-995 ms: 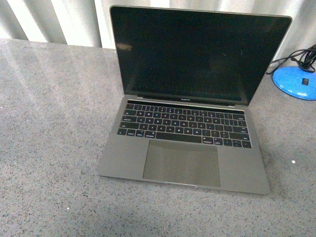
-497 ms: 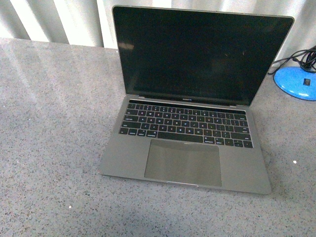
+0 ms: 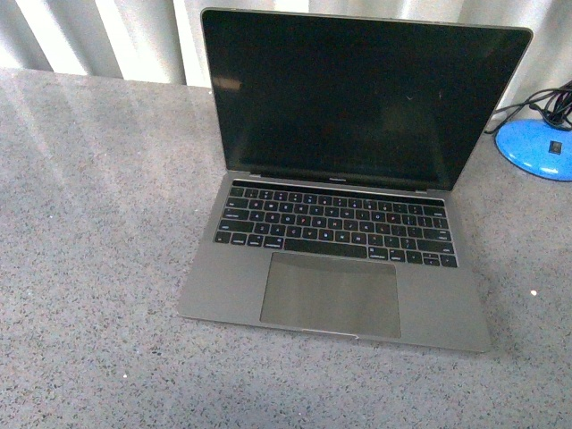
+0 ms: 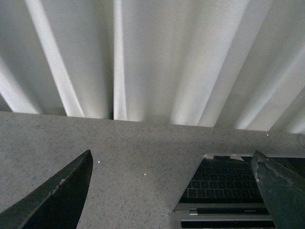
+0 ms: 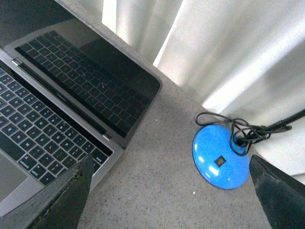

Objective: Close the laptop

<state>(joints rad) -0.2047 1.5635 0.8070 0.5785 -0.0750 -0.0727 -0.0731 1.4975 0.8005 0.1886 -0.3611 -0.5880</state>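
Observation:
The laptop [image 3: 340, 232] stands open on the grey speckled table [image 3: 89, 250], its dark screen upright and facing me, black keys and large trackpad showing. Neither arm shows in the front view. My left gripper [image 4: 176, 191] is open and empty, held above the table beside the laptop's left side; the screen's corner and keyboard [image 4: 224, 191] show between its fingers. My right gripper [image 5: 171, 191] is open and empty, above bare table between the laptop's right rear corner [image 5: 86, 95] and a blue lamp base.
A round blue lamp base [image 3: 536, 147] with a black cable sits at the table's back right, also in the right wrist view [image 5: 221, 157]. White pleated curtains [image 3: 116, 36] hang behind the table's back edge.
The front view has shifted very slightly; the laptop stays open in the same place.

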